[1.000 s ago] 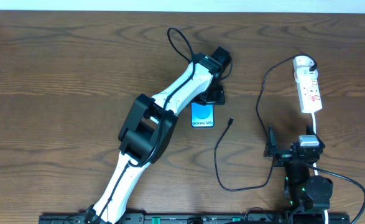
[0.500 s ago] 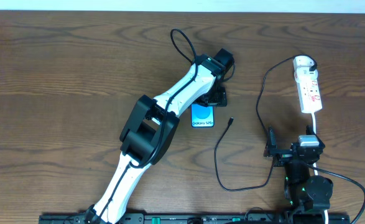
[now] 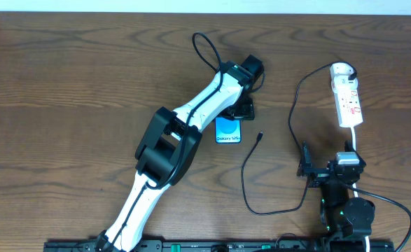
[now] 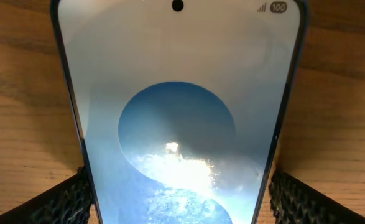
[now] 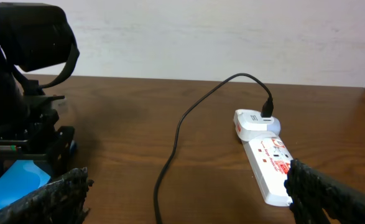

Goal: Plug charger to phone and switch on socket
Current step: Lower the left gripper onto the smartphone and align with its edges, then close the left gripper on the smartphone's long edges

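Note:
The phone (image 3: 227,131) lies flat on the table with its blue screen up. It fills the left wrist view (image 4: 179,93). My left gripper (image 3: 239,108) reaches over its far end, and its two pads (image 4: 179,199) press on the phone's long edges. The charger cable (image 3: 294,105) runs from the white plug on the socket (image 3: 348,98) down in a loop. Its plug tip (image 3: 260,136) lies loose on the table right of the phone. My right gripper (image 3: 329,170) is open and empty, below the socket. In the right wrist view, its pads (image 5: 185,199) frame the cable (image 5: 176,134) and socket (image 5: 269,165).
The wooden table top (image 3: 86,77) carries the left arm's long white link (image 3: 191,112), which crosses diagonally from the front edge. The white cord (image 3: 353,140) runs from the socket toward the right arm base. A pale wall (image 5: 201,37) stands behind the table.
My left arm shifted slightly right over the phone between one second and half a second ago, then stayed still. The phone, cable and right arm have not moved.

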`<act>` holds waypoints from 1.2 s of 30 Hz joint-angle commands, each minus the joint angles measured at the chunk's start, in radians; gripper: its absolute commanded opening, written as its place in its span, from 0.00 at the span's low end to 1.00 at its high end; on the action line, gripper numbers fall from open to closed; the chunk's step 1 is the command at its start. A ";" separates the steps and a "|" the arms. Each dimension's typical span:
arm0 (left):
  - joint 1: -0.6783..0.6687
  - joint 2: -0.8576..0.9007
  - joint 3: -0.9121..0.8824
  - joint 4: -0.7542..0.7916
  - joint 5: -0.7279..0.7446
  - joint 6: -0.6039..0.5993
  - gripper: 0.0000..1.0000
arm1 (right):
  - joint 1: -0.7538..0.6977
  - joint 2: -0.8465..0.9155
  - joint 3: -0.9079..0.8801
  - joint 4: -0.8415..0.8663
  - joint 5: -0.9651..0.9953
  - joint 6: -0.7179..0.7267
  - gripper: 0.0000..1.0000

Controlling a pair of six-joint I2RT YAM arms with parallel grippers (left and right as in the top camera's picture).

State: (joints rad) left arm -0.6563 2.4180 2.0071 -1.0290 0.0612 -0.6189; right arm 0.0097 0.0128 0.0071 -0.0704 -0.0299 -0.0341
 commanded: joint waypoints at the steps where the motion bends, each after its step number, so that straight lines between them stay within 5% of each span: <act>1: -0.008 0.054 -0.007 -0.001 0.032 -0.003 0.85 | 0.004 -0.002 -0.002 -0.004 0.001 -0.005 0.99; 36: 0.024 0.034 0.004 -0.048 0.037 -0.003 0.75 | 0.004 -0.002 -0.002 -0.004 0.001 -0.005 0.99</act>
State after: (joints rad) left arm -0.6464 2.4180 2.0106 -1.0546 0.0769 -0.6239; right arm 0.0097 0.0128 0.0071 -0.0704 -0.0299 -0.0341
